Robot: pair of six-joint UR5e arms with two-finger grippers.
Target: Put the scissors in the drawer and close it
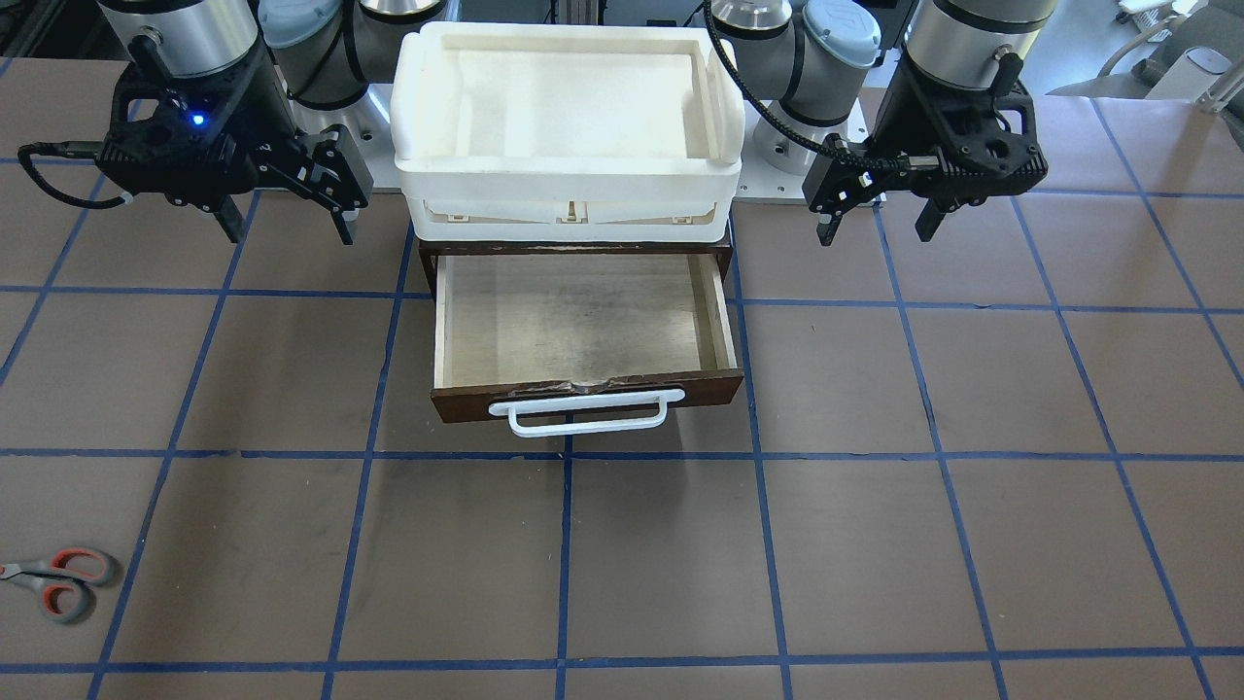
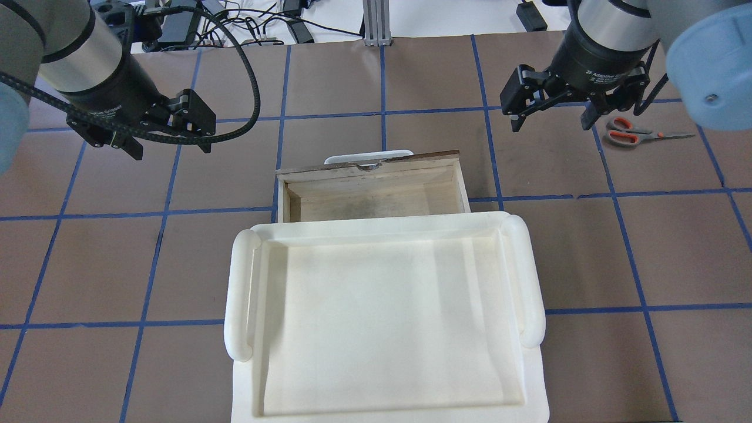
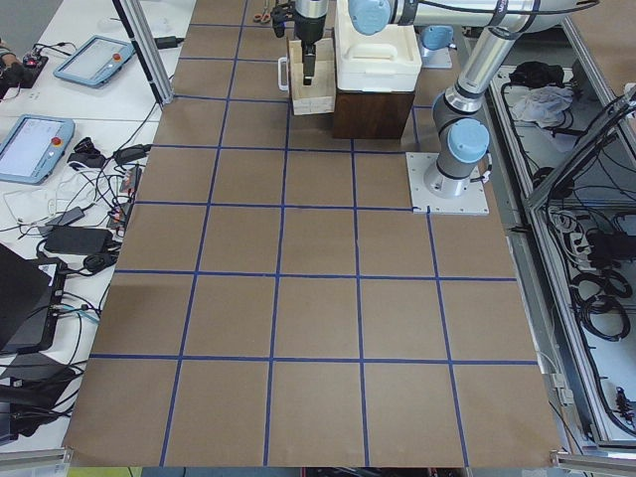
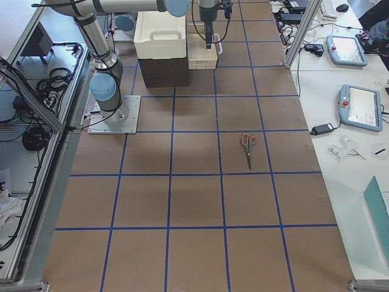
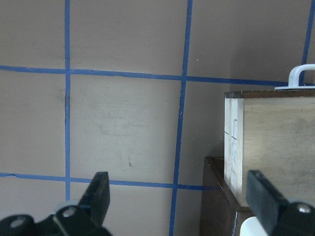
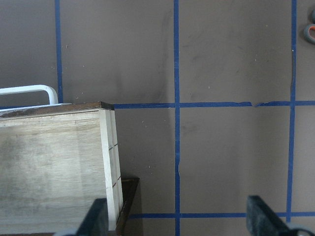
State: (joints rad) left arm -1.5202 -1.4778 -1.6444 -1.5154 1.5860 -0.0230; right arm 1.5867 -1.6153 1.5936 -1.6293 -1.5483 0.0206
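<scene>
The scissors point(image 1: 58, 583), with grey handles lined orange-red, lie flat on the table on my right side, far from the drawer. They also show in the overhead view point(image 2: 631, 134) and the exterior right view point(image 4: 248, 145). The wooden drawer point(image 1: 583, 321) is pulled open and empty, its white bar handle point(image 1: 583, 416) facing away from me. My right gripper point(image 2: 552, 125) is open and empty, hovering between the drawer and the scissors. My left gripper point(image 2: 170, 151) is open and empty, hovering left of the drawer point(image 2: 370, 200).
A white plastic tray point(image 2: 241, 294) sits on top of the dark brown cabinet point(image 1: 428, 255) that holds the drawer. The table is brown with blue tape grid lines. In the wrist views a drawer corner point(image 5: 275, 147) point(image 6: 54, 172) shows beside each open gripper.
</scene>
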